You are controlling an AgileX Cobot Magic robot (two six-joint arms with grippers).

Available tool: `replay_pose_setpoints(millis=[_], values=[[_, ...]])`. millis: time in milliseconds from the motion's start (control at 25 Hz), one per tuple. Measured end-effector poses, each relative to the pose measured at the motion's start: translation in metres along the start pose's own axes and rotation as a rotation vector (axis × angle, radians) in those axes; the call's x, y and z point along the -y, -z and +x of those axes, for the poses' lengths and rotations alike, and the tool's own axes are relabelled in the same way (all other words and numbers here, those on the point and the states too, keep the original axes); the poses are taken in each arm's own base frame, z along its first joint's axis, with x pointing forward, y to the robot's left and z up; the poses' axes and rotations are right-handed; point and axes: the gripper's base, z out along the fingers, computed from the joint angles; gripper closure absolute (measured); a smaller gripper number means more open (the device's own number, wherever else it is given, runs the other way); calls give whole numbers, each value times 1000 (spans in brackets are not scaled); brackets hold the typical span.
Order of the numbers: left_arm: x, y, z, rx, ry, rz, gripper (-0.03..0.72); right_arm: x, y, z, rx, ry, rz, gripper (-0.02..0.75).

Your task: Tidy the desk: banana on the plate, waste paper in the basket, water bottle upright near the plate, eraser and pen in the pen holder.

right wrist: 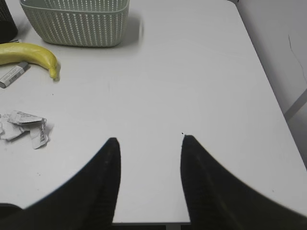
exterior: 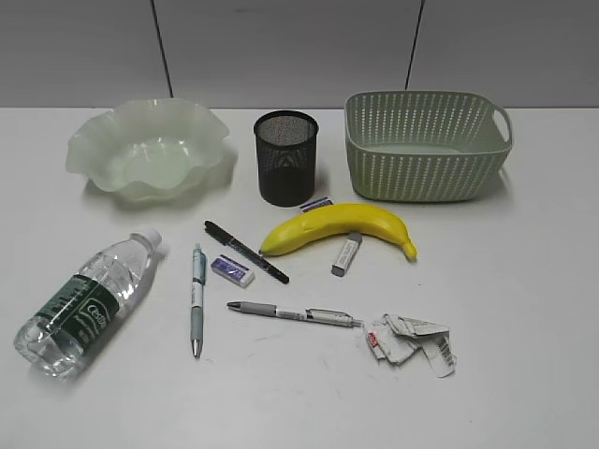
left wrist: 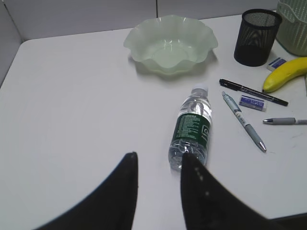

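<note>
Grippers both parted, empty: left gripper [left wrist: 158, 160] in front of water bottle [left wrist: 192, 129], right gripper [right wrist: 149, 141] over bare desk [right wrist: 192, 86]. Bottle lies flat, cap twd plate [left wrist: 170, 43]; banana [exterior: 339, 227] right of it w/ waste paper [exterior: 412, 341].

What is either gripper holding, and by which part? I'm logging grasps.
Nothing. The left gripper and the right gripper are both open and empty; the bottle lies untouched on the desk.

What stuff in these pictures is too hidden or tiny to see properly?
- Third eraser: exterior view, mostly hidden behind the banana.
- Bottle label wording: too small to read.
- Basket: left wrist view, cut off by the edge.
- Pen holder: right wrist view, only a sliver at the edge.
</note>
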Motion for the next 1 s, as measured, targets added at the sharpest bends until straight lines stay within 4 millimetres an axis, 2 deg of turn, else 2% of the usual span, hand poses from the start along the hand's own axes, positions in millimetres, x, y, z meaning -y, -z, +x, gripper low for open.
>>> replay_pose_setpoints(millis=[1000], values=[[0,0,0,0,0,0,457,0,0,0,0,0,0,396]])
